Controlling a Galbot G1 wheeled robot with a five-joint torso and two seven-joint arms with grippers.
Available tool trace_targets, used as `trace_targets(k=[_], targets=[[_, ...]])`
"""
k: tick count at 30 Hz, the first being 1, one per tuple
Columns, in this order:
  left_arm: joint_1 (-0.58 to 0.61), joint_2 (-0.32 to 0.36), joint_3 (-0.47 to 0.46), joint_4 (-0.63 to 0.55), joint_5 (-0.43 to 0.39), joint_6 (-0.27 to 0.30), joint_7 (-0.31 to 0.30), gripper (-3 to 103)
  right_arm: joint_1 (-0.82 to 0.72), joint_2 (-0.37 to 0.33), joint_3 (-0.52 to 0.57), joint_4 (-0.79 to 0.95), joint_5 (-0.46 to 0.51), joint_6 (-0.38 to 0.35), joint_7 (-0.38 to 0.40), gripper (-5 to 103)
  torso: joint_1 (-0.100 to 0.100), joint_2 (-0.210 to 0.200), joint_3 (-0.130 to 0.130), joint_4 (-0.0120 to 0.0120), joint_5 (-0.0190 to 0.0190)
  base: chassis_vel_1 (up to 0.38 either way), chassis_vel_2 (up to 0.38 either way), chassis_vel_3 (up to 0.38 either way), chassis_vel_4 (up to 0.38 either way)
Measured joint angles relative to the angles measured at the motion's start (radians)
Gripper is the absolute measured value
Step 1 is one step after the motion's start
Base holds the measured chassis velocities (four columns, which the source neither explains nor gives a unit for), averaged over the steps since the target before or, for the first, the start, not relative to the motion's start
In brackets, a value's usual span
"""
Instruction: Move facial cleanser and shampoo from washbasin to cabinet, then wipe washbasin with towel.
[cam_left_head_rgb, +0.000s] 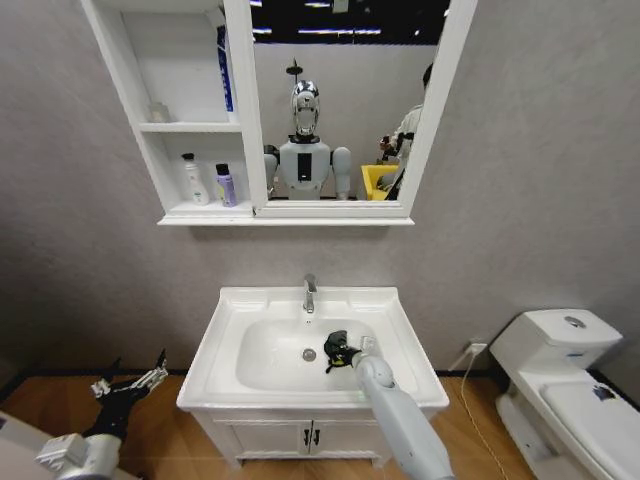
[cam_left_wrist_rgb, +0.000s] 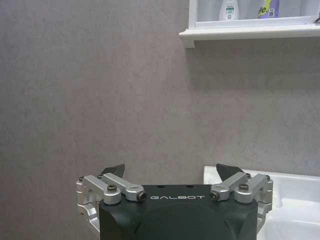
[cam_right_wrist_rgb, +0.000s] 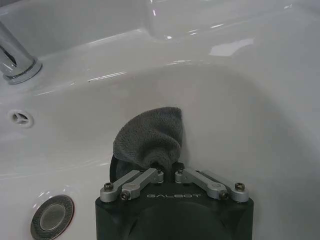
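Head view is looking down on the washbasin, where the right gripper is reaching into the bowl and pinching the dark towel just beside the drain and below the faucet. Right wrist view is showing the word GALBOT printed on the gripper body, its fingers closed on a bunched fold of the grey towel, which is lying against the bowl's white slope. The drain is sitting near the gripper, an overflow hole is showing on the bowl wall, and the faucet's chrome base is standing at the rim.

Up on the cabinet, a white bottle and a purple bottle are standing side by side on the lower shelf, and a blue item is leaning on the shelf above. Their labels are too small to read in the head view. Left wrist view is catching the two bottles' lower parts, white and purple, with only a fragment of lettering on the purple one, not legible.

The left gripper is hanging low beside the vanity, well apart from the basin, its fingers spread apart. Left wrist view is showing GALBOT on that gripper too, facing the grey wall, with the basin corner at the edge.

A toilet is standing off to the right, and the mirror is reflecting the robot.
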Motion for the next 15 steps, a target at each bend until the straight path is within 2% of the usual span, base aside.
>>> trace_targets(k=[6,9,10,12,15], targets=[[0.0,0.0,0.0,0.0,0.0,0.0,0.0,100,-0.022,-0.026,0.027,0.077,-0.031,0.024,0.027,5,0.0,0.0,0.0,-0.001,-0.0003,0.0,0.0,0.0,0.0],[0.0,0.0,0.0,0.0,0.0,0.0,0.0,100,-0.024,-0.052,0.034,0.136,-0.083,0.089,0.023,5,0.0,0.0,0.0,-0.0015,-0.0005,0.0,0.0,0.0,0.0],[0.0,0.0,0.0,0.0,0.0,0.0,0.0,100,-0.024,-0.052,0.034,0.136,-0.083,0.089,0.023,5,0.0,0.0,0.0,-0.0015,-0.0005,0.0,0.0,0.0,0.0],[0.0,0.0,0.0,0.0,0.0,0.0,0.0,100,-0.019,-0.073,0.042,0.168,-0.129,0.171,-0.042,5,0.0,0.0,0.0,-0.001,-0.0006,0.0,0.0,0.0,0.0],[0.0,0.0,0.0,0.0,0.0,0.0,0.0,100,-0.012,-0.089,0.056,0.179,-0.184,0.213,-0.085,5,0.0,0.0,0.0,-0.0009,-0.0006,0.0,0.0,0.0,0.0]])
